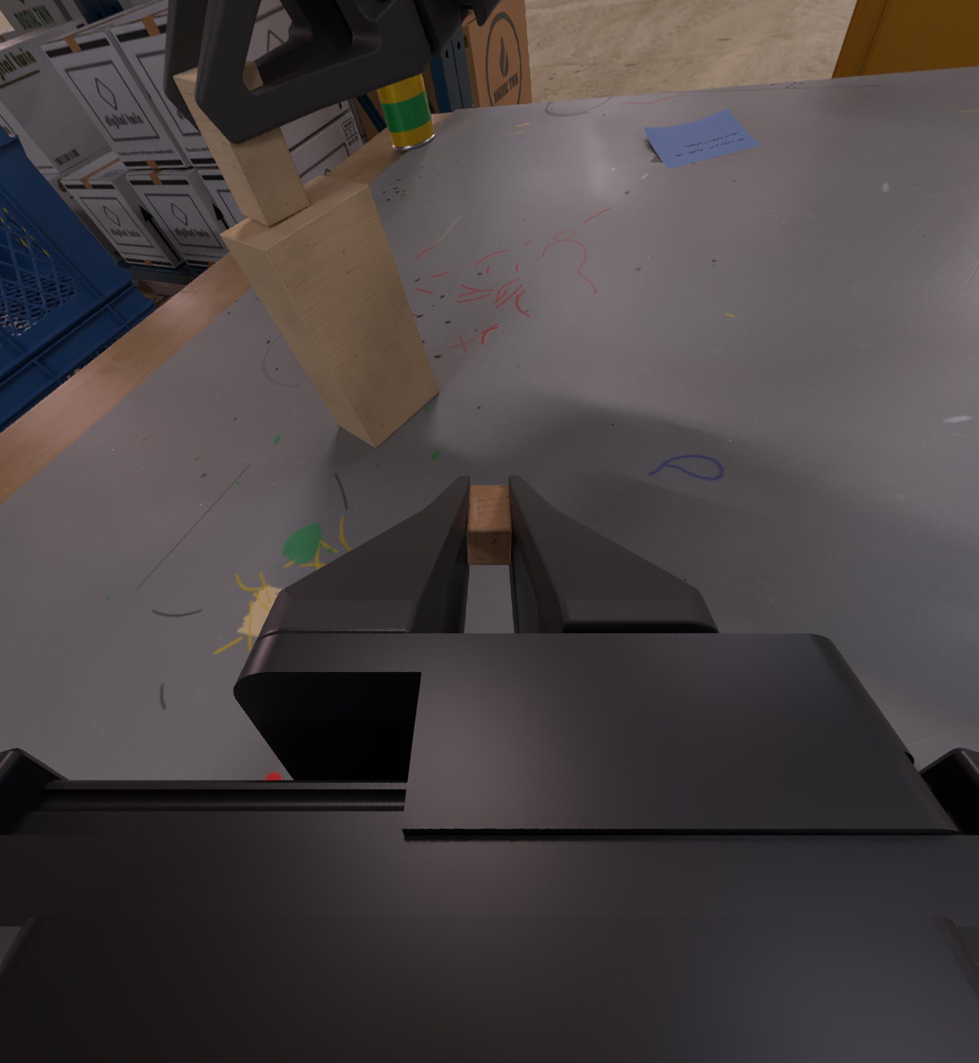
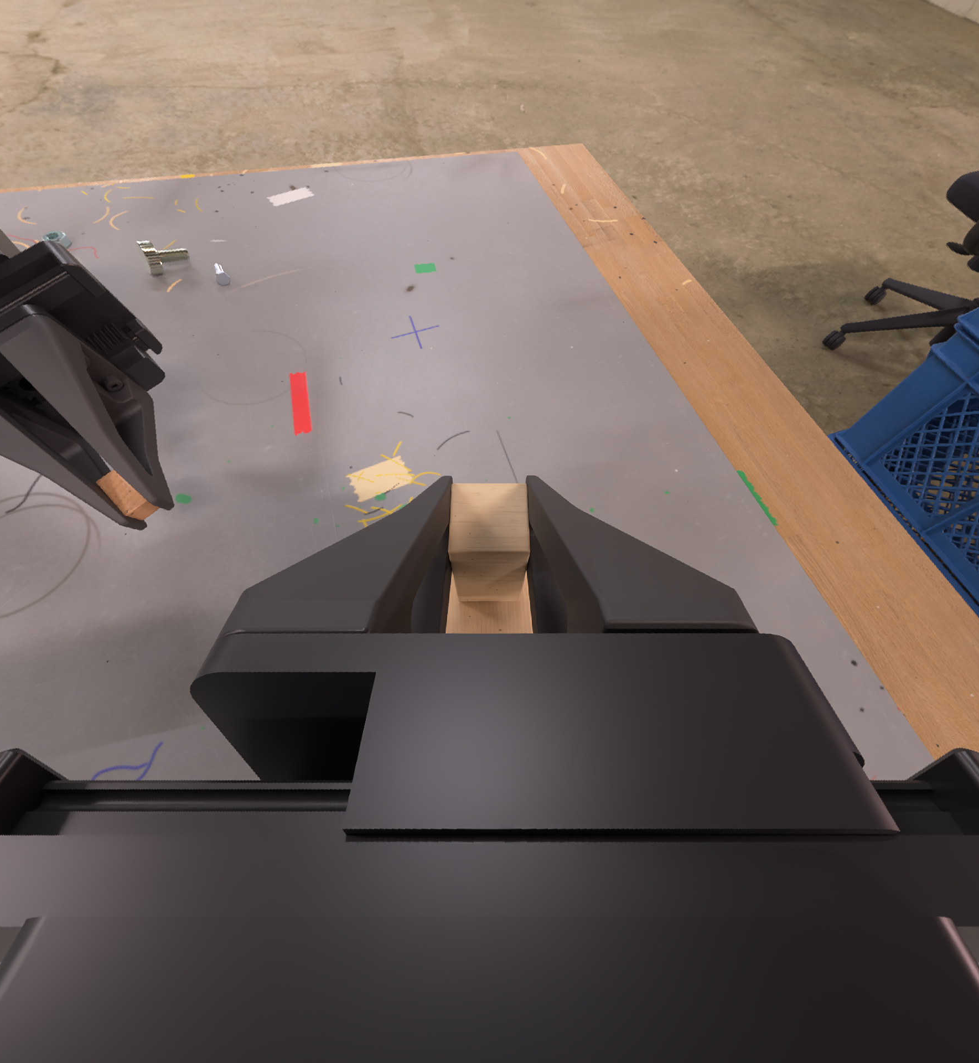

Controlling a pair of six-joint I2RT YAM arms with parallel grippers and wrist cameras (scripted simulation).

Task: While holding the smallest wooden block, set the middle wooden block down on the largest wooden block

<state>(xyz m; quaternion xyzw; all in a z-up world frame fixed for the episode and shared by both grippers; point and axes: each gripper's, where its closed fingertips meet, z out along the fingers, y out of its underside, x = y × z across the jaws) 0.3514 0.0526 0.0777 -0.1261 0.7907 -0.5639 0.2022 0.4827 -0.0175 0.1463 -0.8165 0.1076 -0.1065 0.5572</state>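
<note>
My left gripper (image 1: 488, 489) is shut on the smallest wooden block (image 1: 488, 524), a small darker cube held above the grey table; it also shows in the right wrist view (image 2: 126, 494). My right gripper (image 2: 488, 489) is shut on the middle wooden block (image 2: 488, 520). In the left wrist view this middle block (image 1: 257, 167) stands upright with its bottom touching the top of the largest wooden block (image 1: 337, 310), which stands upright on the table. The largest block's top (image 2: 490, 616) shows between my right fingers.
A yellow and green can (image 1: 406, 112) stands at the table's far edge. A blue paper note (image 1: 699, 138) lies on the table. Blue crates (image 2: 958, 460) and stacked boxes (image 1: 124, 115) sit beside the table. A bolt (image 2: 160, 256) and small metal parts lie far off.
</note>
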